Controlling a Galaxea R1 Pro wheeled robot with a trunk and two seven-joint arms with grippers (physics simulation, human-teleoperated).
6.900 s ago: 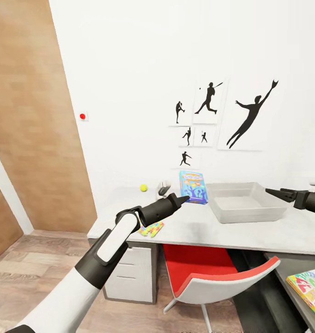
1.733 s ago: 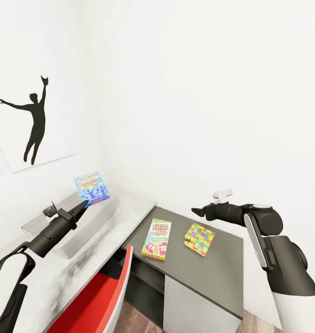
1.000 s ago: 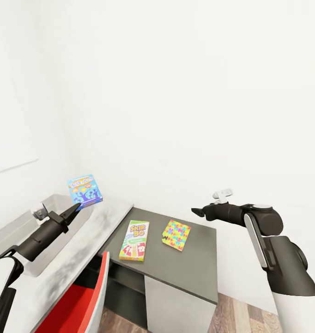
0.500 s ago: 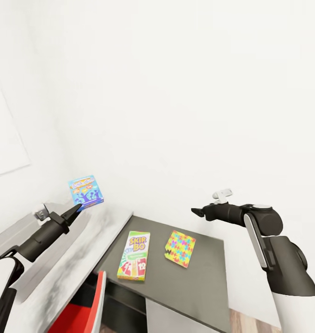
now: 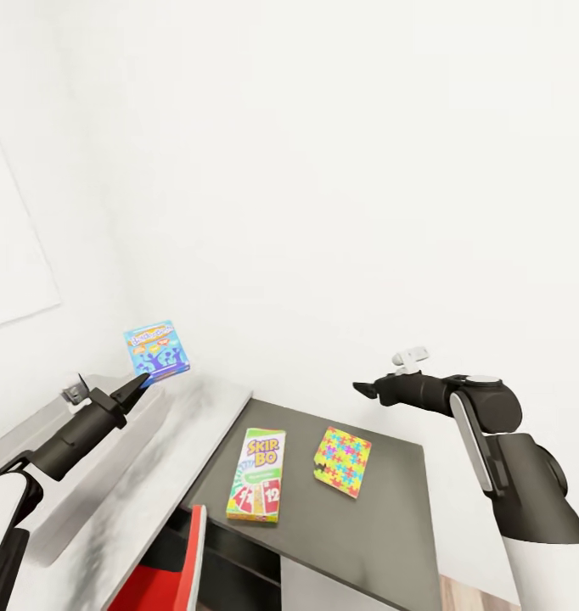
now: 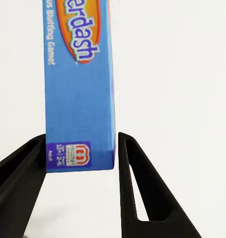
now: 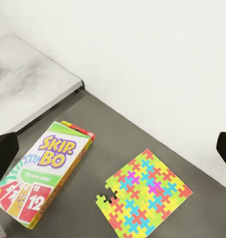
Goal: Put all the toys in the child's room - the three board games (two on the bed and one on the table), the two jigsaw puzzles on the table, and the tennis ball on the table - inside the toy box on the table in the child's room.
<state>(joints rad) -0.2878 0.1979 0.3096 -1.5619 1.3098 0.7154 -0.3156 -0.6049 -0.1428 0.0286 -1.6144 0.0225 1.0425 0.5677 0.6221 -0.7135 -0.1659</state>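
My left gripper [image 5: 143,383] is shut on the lower edge of the light blue board game [image 5: 156,351], holding it upright above the toy box [image 5: 94,462], a light grey tray on the light grey table [image 5: 166,475]. In the left wrist view the blue box [image 6: 79,84] stands between both fingers [image 6: 23,171]. The SKIP-BO board game [image 5: 257,475] and a jigsaw puzzle [image 5: 343,461] lie flat side by side on the lower dark grey desk [image 5: 366,526]. My right gripper [image 5: 364,390] hovers open above and behind them, over SKIP-BO [image 7: 43,173] and the puzzle [image 7: 142,196].
A white wall corner closes in behind the desks. A red chair [image 5: 166,581] is tucked under the light grey table at the lower left. Wood floor [image 5: 468,594] shows past the dark desk's right end.
The camera has swung from the wall pictures to the room's corner, and the dark desk now sits a little lower and further right in the picture. Both arms keep their poses, the left holding the blue game.
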